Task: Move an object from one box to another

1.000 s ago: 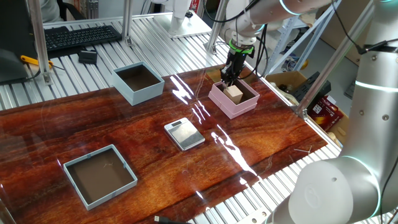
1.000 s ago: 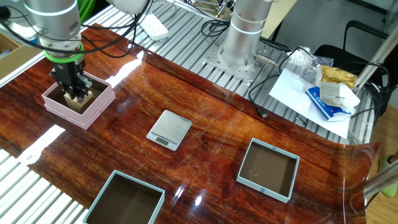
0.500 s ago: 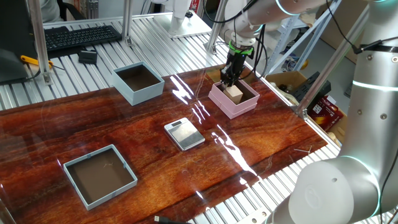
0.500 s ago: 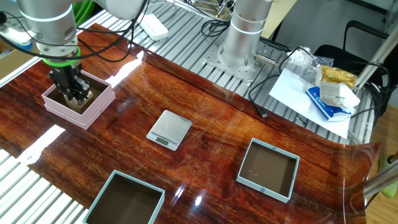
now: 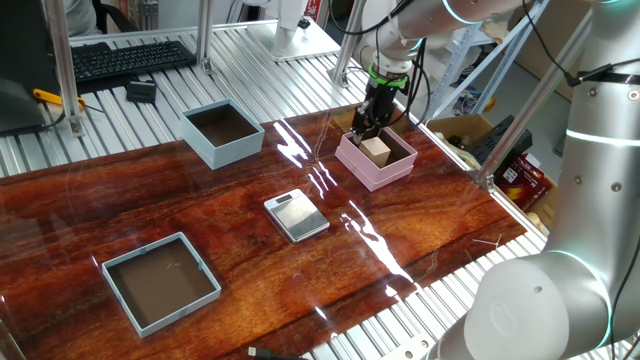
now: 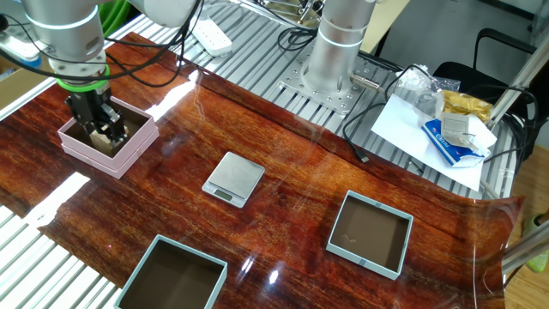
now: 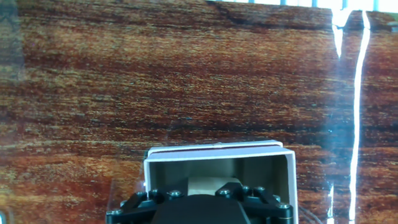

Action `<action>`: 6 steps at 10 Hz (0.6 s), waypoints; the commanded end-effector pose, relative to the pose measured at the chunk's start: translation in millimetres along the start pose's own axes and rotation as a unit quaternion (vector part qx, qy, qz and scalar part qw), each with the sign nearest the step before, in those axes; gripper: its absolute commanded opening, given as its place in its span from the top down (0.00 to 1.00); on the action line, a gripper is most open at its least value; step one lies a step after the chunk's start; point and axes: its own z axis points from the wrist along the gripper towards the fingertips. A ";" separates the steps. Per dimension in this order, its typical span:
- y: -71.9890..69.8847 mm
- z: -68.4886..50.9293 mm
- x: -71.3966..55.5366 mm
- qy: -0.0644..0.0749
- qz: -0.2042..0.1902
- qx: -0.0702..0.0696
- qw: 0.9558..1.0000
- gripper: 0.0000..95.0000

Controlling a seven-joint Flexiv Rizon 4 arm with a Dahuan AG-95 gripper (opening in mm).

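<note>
While claw [image 6: 97,130] hides it, cube [image 5: 376,149] shows.

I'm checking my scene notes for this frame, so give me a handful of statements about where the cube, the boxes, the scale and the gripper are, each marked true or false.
1. The small tan wooden cube lies inside the small pink square box. True.
2. The gripper hangs over the flat silver square scale. False: it reaches down into the pink box, beside the cube.
3. The scale lies on the wooden table between the boxes. True.
4. The tall-walled light blue box holds the cube. False: only its dark brown inside shows.
5. The shallow grey-blue tray touches the pink box. False: they stand well apart.
</note>
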 end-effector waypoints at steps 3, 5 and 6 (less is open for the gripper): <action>-0.4 0.2 -0.8 0.006 0.009 0.008 1.000 0.20; -0.6 1.8 -1.6 0.007 0.015 0.007 1.000 0.20; -0.5 2.5 -2.3 0.011 0.011 0.008 1.000 0.20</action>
